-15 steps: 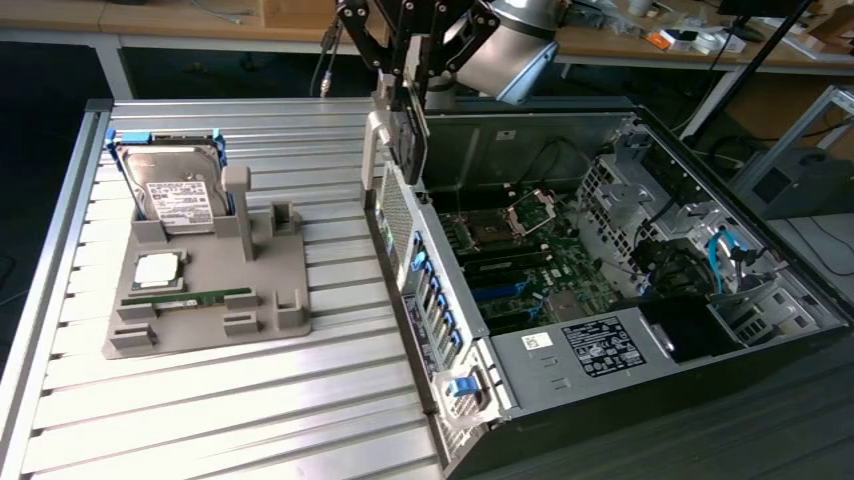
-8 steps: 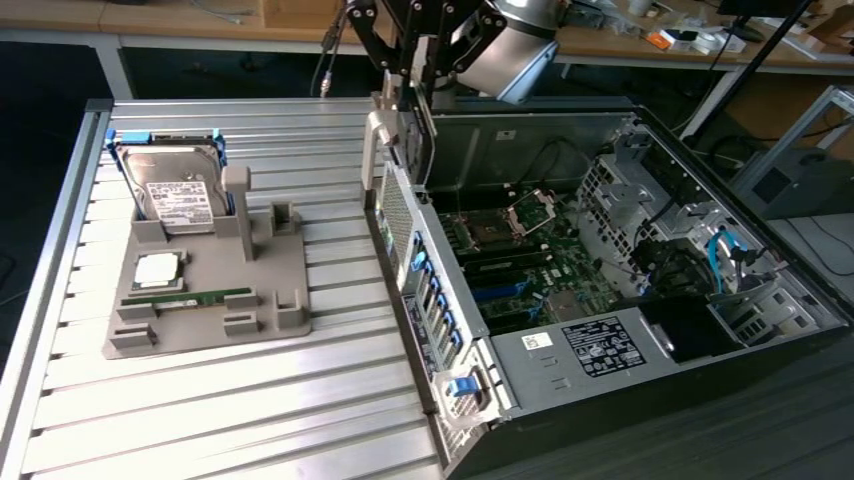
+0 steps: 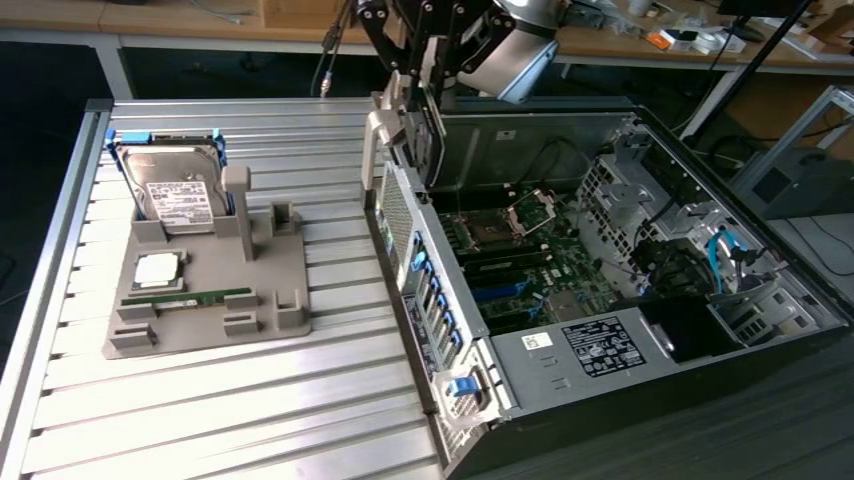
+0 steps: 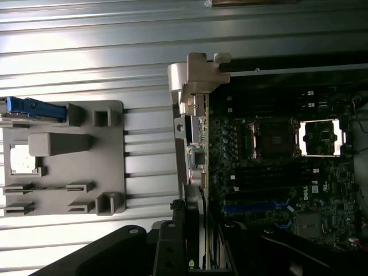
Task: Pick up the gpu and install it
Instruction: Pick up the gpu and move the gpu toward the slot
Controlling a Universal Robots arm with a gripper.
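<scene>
The gripper (image 3: 419,78) is closing its claw on the gpu (image 3: 400,135) and gripping it from above, so the card is hanging edge-on with its silver bracket facing outward. In the wrist view the gripper (image 4: 192,244) is clamping the card's upper edge, and the gpu (image 4: 195,115) is running away from it along the rear wall of the computer case (image 3: 430,300). It is hovering in the air above the case's rear corner nearest the table's far edge, touching nothing below.

Holding it upright this way is probably keeping the connector edge pointing down at the motherboard (image 3: 534,255) and the bracket lined up with the rear wall.

The case wall is sitting directly under the bracket and seems the nearest thing in the way. The CPU socket (image 3: 487,232) and blue cables (image 3: 727,262) are lying further inside.

Well apart, near the table's (image 3: 200,420) edge on the exterior view's left, a grey fixture (image 3: 280,320) is carrying a hard drive (image 3: 171,195), a processor chip (image 3: 156,268) and a green memory stick (image 3: 200,298).
</scene>
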